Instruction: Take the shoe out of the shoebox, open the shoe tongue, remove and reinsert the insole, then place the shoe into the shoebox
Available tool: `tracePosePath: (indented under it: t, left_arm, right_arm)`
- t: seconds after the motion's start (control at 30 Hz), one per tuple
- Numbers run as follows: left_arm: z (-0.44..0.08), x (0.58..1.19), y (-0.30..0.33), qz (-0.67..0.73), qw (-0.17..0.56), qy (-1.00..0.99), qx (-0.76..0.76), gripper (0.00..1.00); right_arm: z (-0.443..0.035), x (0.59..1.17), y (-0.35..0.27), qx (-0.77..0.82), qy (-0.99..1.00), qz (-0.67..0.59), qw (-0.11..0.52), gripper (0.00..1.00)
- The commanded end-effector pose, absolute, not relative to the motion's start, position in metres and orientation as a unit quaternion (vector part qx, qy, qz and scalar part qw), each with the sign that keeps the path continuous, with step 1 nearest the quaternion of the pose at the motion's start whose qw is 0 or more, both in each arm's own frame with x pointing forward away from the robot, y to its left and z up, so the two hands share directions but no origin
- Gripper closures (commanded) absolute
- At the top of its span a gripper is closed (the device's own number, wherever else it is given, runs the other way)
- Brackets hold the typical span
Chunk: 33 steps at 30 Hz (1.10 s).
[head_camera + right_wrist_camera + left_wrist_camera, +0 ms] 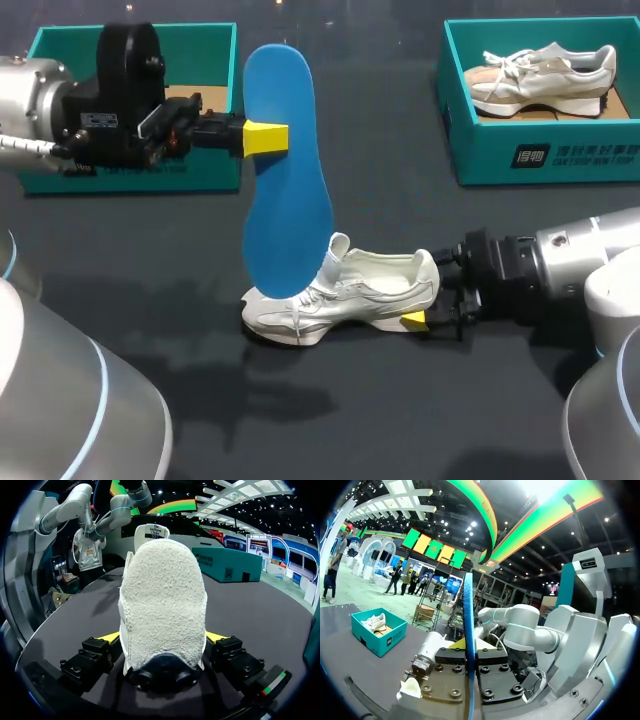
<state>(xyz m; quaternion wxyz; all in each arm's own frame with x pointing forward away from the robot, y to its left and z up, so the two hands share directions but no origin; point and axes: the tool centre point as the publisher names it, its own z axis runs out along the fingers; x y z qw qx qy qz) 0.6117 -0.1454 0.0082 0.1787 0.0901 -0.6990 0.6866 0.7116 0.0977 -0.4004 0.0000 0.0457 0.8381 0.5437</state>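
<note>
Pinching blue insole (285,180) upright, left gripper (267,138); clamping shoe (350,295) by heel, right gripper (428,294) low.

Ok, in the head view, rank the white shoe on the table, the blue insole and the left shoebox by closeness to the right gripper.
1. White shoe, heel in the right gripper.
2. Blue insole, upright by the toe end.
3. Left shoebox, far left corner.

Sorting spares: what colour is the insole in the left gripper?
Blue; the flat blue insole shows best in head view.
</note>
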Motion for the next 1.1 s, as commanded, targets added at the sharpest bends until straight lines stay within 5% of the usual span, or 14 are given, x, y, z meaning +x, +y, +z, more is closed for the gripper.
tracePosePath:
  t: [0.03,0.57,1.1]
  left_arm:
    - [0.008,0.612,-0.147,0.687,0.179,-0.698,0.090,1.00]
    - [0.008,0.612,-0.147,0.687,0.179,-0.698,0.090,1.00]
    - [0.008,0.612,-0.147,0.687,0.179,-0.698,0.090,1.00]
  right_arm:
    - [-0.385,0.706,0.088,0.062,0.870,0.489,-0.018,0.00]
    - [-0.325,0.701,0.074,0.139,0.972,0.142,-0.121,0.00]
    - [-0.319,0.699,0.087,0.119,0.982,0.115,-0.088,0.00]
